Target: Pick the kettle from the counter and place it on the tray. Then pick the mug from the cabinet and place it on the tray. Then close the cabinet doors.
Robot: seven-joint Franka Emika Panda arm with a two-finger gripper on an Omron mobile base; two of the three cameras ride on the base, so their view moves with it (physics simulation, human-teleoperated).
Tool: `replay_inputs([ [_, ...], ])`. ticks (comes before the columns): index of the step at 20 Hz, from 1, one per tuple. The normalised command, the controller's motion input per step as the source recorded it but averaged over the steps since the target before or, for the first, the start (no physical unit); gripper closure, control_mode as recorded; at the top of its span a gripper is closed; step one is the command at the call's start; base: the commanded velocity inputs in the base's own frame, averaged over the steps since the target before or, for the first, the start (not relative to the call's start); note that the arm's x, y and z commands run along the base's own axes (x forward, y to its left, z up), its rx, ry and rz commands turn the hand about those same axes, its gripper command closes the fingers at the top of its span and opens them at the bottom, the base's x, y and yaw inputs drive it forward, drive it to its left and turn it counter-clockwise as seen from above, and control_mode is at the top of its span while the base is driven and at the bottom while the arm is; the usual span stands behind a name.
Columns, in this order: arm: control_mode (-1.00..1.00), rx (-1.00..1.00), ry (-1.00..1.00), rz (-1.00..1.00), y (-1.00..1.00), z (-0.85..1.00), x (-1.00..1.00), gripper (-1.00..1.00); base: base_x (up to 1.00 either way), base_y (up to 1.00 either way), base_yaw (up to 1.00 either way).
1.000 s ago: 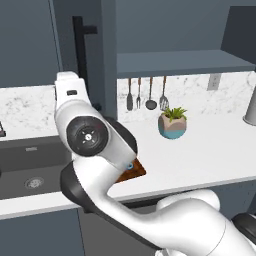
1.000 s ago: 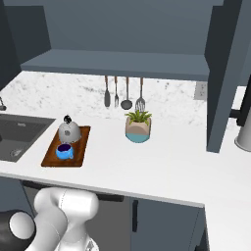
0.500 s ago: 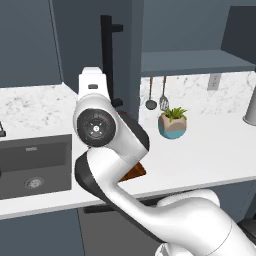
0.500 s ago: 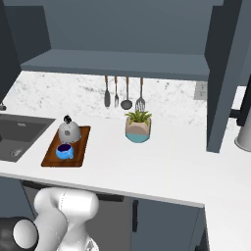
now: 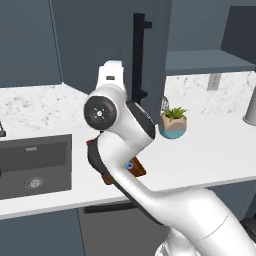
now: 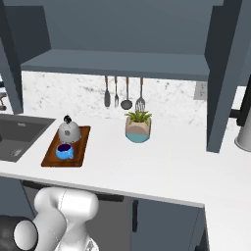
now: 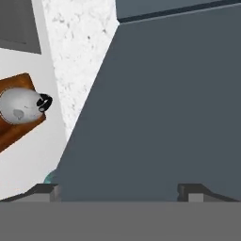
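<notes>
The grey kettle (image 6: 68, 131) and the blue mug (image 6: 63, 152) both stand on the reddish-brown tray (image 6: 81, 147) on the white counter (image 6: 162, 166). In the hand view the kettle (image 7: 21, 106) lies at the left on the tray (image 7: 19, 129). My gripper (image 7: 117, 192) is open with nothing between its fingers, and it faces the flat slate-blue panel of the left cabinet door (image 7: 160, 108) from close up. That door (image 5: 150, 45) with its black bar handle (image 5: 140, 55) stands partly swung, just right of my raised arm. The cabinet (image 6: 117, 63) shelf is bare, and the right door (image 6: 225, 73) stands open.
A teal-potted plant (image 6: 138, 128) stands right of the tray. Utensils (image 6: 122, 93) hang on the backsplash below the shelf. The dark sink (image 5: 35, 165) is inset at the left. A grey canister (image 6: 243, 135) sits at the far right.
The left cabinet door has swung to the right, its handle now covering the hanging utensils in the left base view. My arm has moved right along with it. Kettle, mug and tray are unmoved.
</notes>
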Motion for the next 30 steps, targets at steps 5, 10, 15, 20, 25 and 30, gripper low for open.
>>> replay_inputs([
  [5, -1.0, -0.01, 0.0, -0.13, -0.53, -0.03, 0.64, -1.0, 0.0, 0.0, 0.0],
  [10, -1.0, 0.0, 0.0, -0.08, -0.47, -0.03, 0.65, -1.0, 0.0, 0.0, 0.0],
  [15, -1.0, 0.0, 0.0, -0.06, -0.51, 0.0, 0.63, -1.0, 0.0, 0.0, 0.0],
  [20, -1.0, 0.0, 0.01, 0.0, -0.51, -0.04, 0.7, -1.0, 0.0, 0.0, 0.0],
  [25, -1.0, 0.0, 0.0, 0.03, -0.5, -0.06, 0.69, -1.0, 0.0, 0.0, 0.0],
  [30, -1.0, 0.01, 0.0, 0.11, -0.37, -0.01, 0.58, -1.0, 0.0, 0.0, 0.0],
])
